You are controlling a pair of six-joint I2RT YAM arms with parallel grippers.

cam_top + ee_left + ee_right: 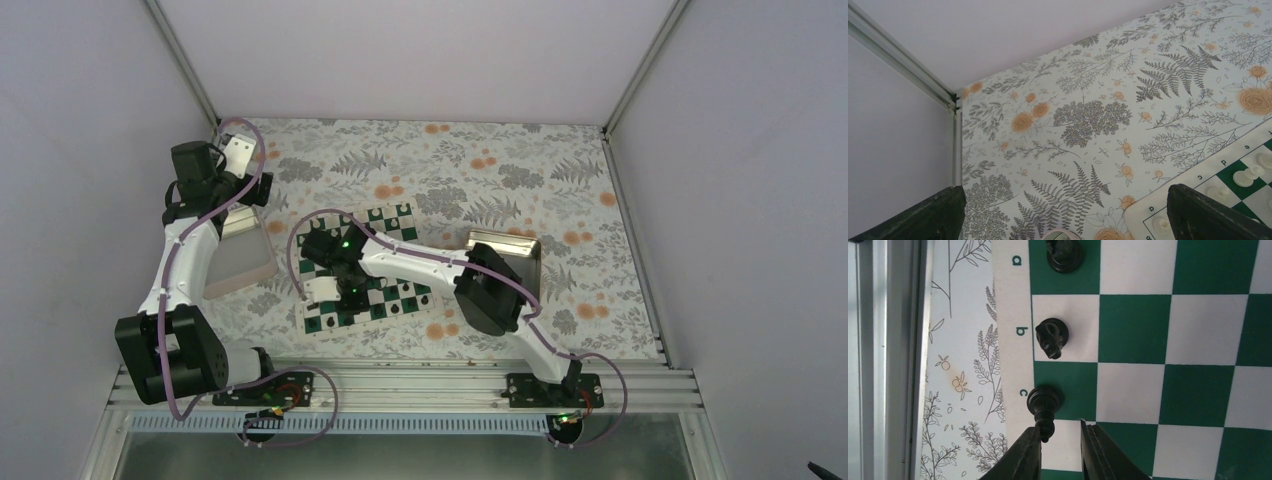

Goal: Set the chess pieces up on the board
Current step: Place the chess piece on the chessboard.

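The green and white board (pixel 398 292) lies mid-table. My right gripper (pixel 336 290) hovers over its near left corner. In the right wrist view three black pieces stand along the lettered edge of the board (pixel 1198 330): a rook (pixel 1064 255) at a, a knight (pixel 1051 337) at b and a bishop (pixel 1044 402) at c. My right gripper (pixel 1060 432) is slightly open, and the bishop's tip rests against the left finger (pixel 1025 455) while the other finger stands apart. My left gripper (pixel 238 150) is wide open and empty at the far left.
A pinkish-rimmed tray (pixel 240 262) lies left of the board and a gold tray (pixel 520 248) lies right of it, partly under the right arm. White pieces (pixel 1248 175) stand on the board corner (pixel 1198 182) in the left wrist view. Walls close the sides.
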